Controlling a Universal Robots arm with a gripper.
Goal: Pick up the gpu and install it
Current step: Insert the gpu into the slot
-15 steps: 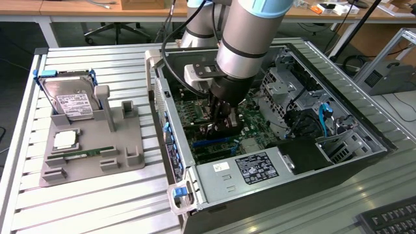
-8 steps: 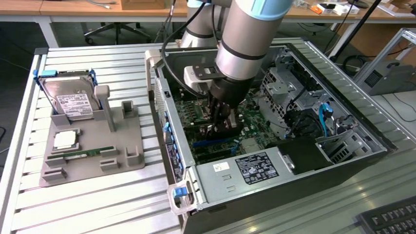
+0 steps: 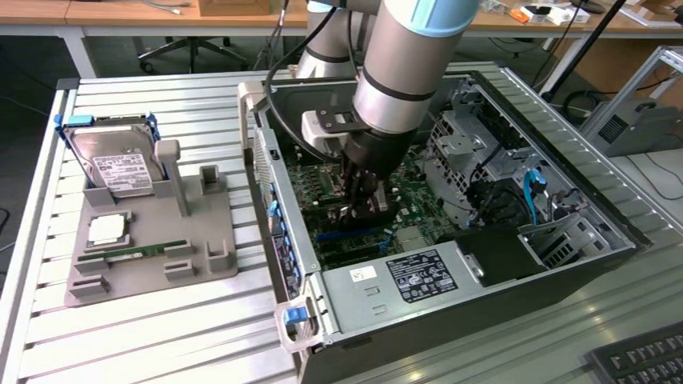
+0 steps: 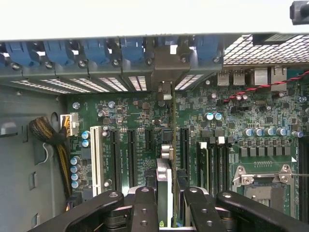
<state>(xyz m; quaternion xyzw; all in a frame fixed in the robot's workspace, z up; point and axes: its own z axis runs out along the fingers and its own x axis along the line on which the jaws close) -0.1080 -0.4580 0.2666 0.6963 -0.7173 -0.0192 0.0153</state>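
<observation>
Behind your ribbed metal bench (image 3: 160,92) you've got wooden desks (image 3: 117,16) along the top of the frame, an office chair's base (image 3: 192,52) on the dark floor (image 3: 27,68) upper left, and a keyboard (image 3: 641,360) lower right.

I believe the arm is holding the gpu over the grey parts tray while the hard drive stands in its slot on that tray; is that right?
Not quite: the hand holds the gpu inside the open computer case, edge-on above the motherboard slots, as both the exterior and wrist views show. The hard drive does stand in its slot on the grey parts tray.
</observation>
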